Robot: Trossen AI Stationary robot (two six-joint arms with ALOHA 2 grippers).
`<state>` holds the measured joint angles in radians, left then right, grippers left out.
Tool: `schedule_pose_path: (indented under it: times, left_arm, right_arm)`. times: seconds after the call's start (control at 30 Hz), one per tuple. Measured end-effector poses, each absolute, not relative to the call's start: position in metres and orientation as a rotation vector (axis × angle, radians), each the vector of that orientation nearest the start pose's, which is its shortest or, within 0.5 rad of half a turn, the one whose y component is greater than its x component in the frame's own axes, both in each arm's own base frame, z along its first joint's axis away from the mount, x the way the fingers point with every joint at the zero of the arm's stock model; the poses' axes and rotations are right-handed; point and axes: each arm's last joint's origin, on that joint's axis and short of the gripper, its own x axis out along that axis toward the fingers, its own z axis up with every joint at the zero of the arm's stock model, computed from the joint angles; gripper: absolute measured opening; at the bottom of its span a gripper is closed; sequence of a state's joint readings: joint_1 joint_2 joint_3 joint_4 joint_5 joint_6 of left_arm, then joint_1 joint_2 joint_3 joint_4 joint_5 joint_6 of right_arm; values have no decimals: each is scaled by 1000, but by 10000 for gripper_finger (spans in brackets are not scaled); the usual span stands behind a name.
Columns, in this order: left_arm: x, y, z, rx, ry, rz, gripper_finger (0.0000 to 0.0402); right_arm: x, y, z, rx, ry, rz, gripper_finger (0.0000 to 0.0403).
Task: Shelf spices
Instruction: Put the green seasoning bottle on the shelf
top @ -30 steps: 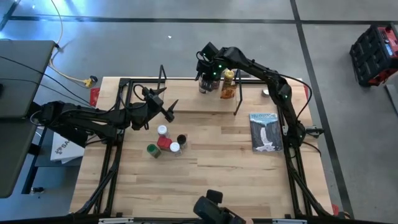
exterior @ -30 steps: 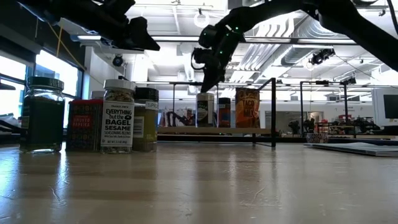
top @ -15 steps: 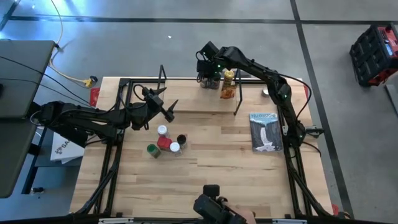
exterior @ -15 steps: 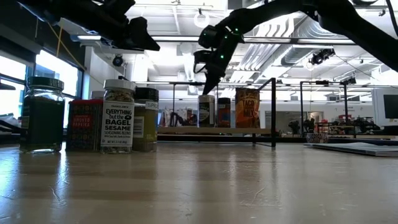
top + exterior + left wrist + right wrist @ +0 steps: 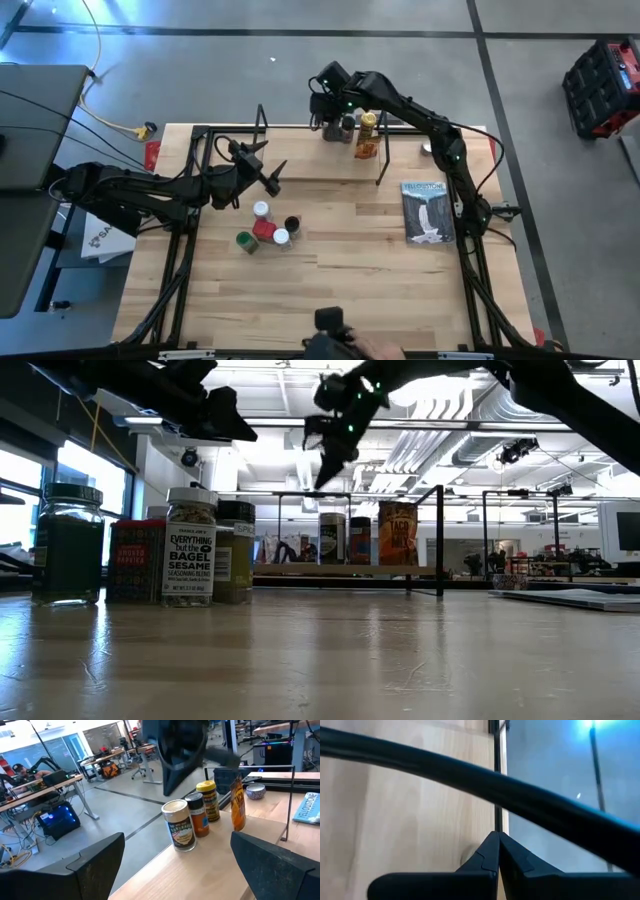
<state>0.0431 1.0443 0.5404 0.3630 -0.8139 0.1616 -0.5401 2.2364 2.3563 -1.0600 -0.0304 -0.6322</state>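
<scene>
right claw (image 5: 322,112) together, empty, above shelf (image 5: 300,168) | below it: three jars (image 5: 347,126), one packet (image 5: 366,148) | left claw (image 5: 262,166) apart, empty | near it: five jars (image 5: 262,229) on bench (image 5: 350,260)

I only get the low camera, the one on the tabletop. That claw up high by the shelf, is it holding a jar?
Observer: No. The right wrist view shows the right gripper pinched shut on nothing, above the shelf.
Operator: How many spices are on the shelf? I count three.
Observer: Four. The left wrist view shows three jars in a row, plus an orange packet.
Operator: Where's the other claw?
Observer: From above, the left gripper hangs open near the shelf's left end.
Operator: And I see four spices down on the table.
Observer: The high view shows five spices clustered there.
</scene>
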Motion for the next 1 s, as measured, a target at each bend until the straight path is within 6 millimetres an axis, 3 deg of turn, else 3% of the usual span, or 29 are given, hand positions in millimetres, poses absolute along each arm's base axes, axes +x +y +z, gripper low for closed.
schedule_pose_path:
  times: [0.2, 0.3, 0.47, 0.57, 0.7, 0.87, 1.0]
  left_arm:
    - [218, 17, 254, 233, 207, 781, 362]
    - [218, 3, 253, 251, 205, 722, 362]
    - [215, -25, 251, 265, 209, 684, 362]
    - [211, -43, 254, 231, 228, 682, 362]
    - [206, -59, 275, 119, 287, 594, 362]
    - [194, -64, 306, -25, 462, 488, 362]
    - [184, -64, 316, -12, 652, 368, 358]
  right_arm:
    - [399, -206, 355, -309, 974, -117, 0]
    - [385, -185, 364, -189, 1022, -15, 0]
    - [363, -158, 357, 141, 1201, 200, 0]
    - [366, -142, 349, 238, 1220, 242, 0]
    - [366, -111, 325, 277, 1325, 345, 0]
    - [354, -62, 292, 241, 1414, 460, 0]
    - [340, -26, 267, 213, 1375, 477, 0]
